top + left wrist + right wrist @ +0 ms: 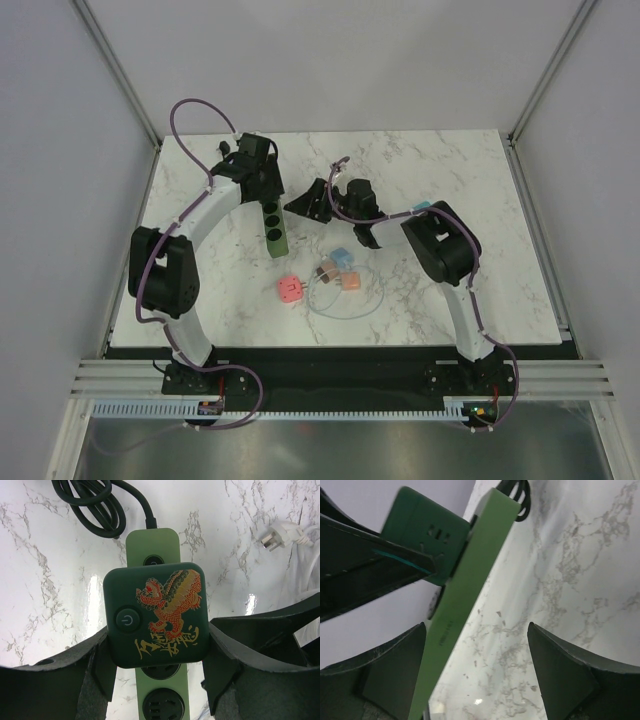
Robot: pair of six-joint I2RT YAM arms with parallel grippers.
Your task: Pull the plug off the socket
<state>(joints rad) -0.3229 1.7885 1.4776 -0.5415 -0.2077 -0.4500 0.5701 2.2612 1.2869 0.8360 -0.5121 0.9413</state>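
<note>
The right tool [476, 627] is open beside the light-green socket strip [162, 700], seemingly not pressing it; farther off, the left tool [158, 637] clamps the dark plug [156, 612], seated in that strip. The whole strip is already lifted off the counter [50, 580] with it.

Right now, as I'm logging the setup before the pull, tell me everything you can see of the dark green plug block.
The plug block is a dark green rounded square, glossy and plastic-looking, printed with a red-and-gold dragon over gold characters, with a round power button beside it. One side carries socket slots. It is seated on the light green power strip, near its cord end. The left claw flanks it; contact is unclear.
</note>
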